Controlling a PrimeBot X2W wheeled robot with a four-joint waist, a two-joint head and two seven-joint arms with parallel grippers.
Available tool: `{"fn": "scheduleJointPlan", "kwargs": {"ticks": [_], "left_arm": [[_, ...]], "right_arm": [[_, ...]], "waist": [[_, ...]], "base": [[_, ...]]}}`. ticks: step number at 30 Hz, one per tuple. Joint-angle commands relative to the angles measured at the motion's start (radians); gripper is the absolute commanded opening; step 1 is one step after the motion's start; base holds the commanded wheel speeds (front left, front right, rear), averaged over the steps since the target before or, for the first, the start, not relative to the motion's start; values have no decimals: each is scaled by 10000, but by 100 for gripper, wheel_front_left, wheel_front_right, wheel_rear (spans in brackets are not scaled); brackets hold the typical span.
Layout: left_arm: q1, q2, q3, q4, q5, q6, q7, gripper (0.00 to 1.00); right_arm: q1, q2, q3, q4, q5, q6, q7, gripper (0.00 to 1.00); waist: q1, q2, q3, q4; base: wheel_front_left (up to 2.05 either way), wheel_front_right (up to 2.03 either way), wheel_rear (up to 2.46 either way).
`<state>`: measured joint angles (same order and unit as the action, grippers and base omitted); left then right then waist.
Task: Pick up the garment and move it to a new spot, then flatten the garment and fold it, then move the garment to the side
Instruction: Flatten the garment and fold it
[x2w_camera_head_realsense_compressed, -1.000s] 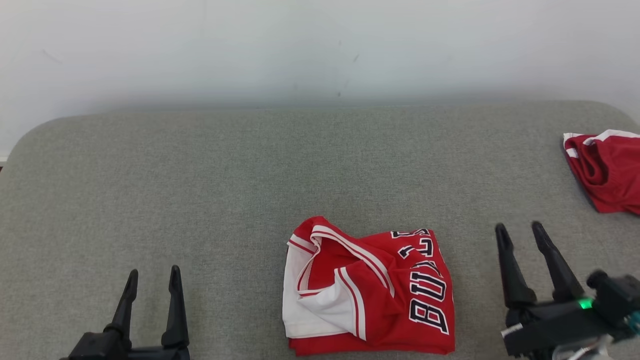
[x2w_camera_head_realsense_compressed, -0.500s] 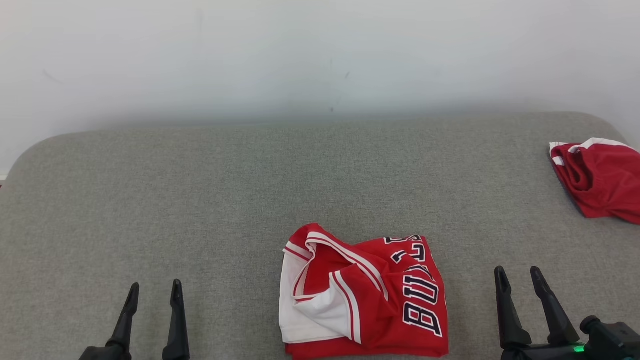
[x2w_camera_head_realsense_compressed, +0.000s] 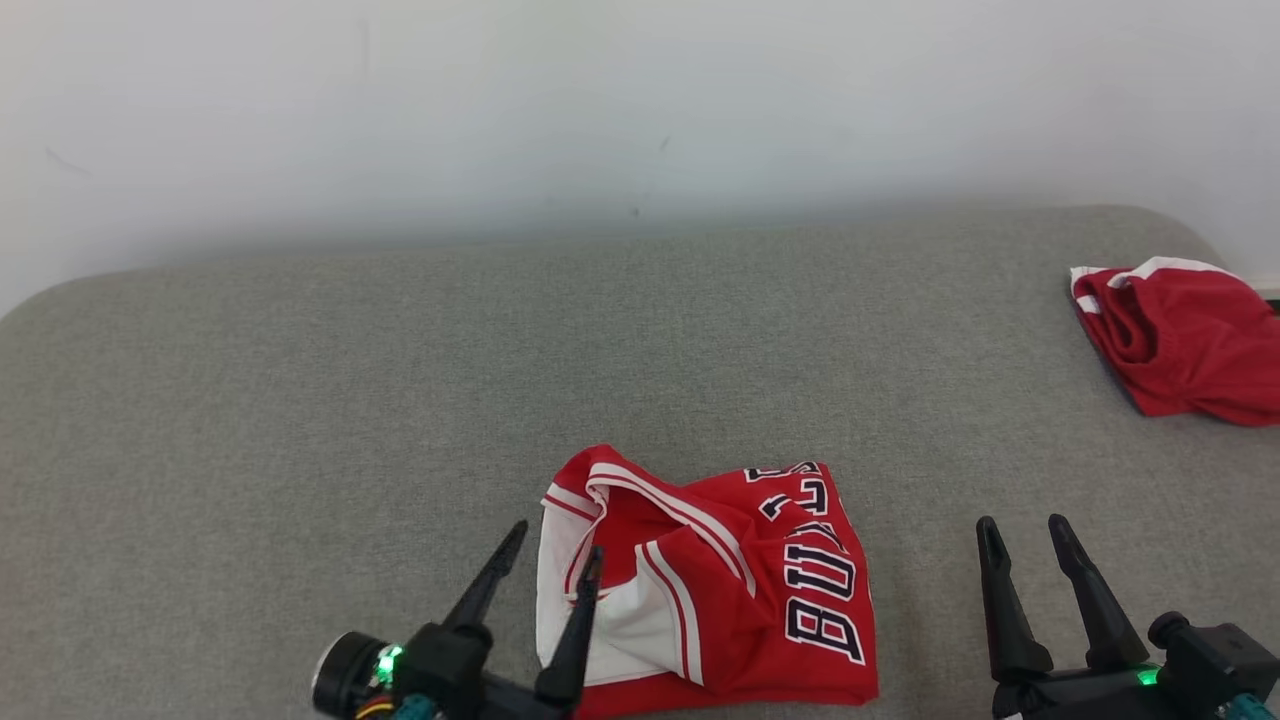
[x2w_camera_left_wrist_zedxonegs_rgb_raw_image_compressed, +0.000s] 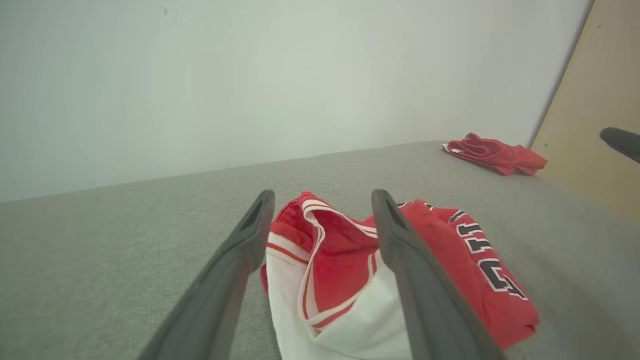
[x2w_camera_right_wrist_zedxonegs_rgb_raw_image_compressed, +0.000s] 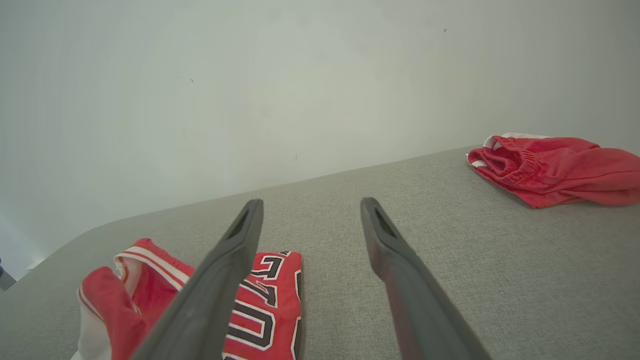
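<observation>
L gripper (x2w_camera_head_realsense_compressed: 557, 545) swung in to folded red-white lettered jersey (x2w_camera_head_realsense_compressed: 760, 580) at front edge of grey fabric surface (x2w_camera_head_realsense_compressed: 300, 400), tilted, spread, empty; R gripper (x2w_camera_head_realsense_compressed: 1022, 525) spread too.

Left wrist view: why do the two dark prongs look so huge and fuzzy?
Left wrist view: the fingers sit close to the wide lens, looming and soft-edged; the jersey beyond is crisper. Head view: soft, even light, no glare.

One grey fabric worktop (x2w_camera_head_realsense_compressed: 300, 400) holds two garments: a red-and-white lettered jersey (x2w_camera_head_realsense_compressed: 760, 580) lower centre, a white-trimmed red garment (x2w_camera_head_realsense_compressed: 1180, 340) at right. Two dark tools show: left tool (x2w_camera_head_realsense_compressed: 557, 538), right tool (x2w_camera_head_realsense_compressed: 1021, 521).
</observation>
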<state>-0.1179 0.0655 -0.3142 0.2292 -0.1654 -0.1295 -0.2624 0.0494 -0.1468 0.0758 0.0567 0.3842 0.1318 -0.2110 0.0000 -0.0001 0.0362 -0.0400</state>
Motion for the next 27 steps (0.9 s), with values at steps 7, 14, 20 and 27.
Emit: {"fn": "scheduleJointPlan", "kwargs": {"ticks": [7, 14, 20, 27], "left_arm": [[-1229, 573, -1678, 1027, -783, -1, 243, 100], [-1971, 972, -2471, 1996, -1502, -3, 371, 100], [-2182, 1119, -2973, 2207, -1965, -2, 246, 0], [-1733, 1207, -3066, 1758, -2178, 55, 82, 0]], "right_arm": [[-261, -54, 156, 152, 81, -29, -73, 100], [-285, -97, 85, 317, 207, -29, -189, 100], [-252, -103, -6, 360, 283, -29, -272, 100], [-225, -201, 60, 378, 300, -29, -287, 100]], "waist": [[0, 1, 275, -626], [0, 1, 490, -1132], [0, 1, 524, -1074], [0, 1, 380, -597]], "base": [[0, 0, 0], [0, 0, 0], [0, 0, 0], [0, 0, 0]]}}
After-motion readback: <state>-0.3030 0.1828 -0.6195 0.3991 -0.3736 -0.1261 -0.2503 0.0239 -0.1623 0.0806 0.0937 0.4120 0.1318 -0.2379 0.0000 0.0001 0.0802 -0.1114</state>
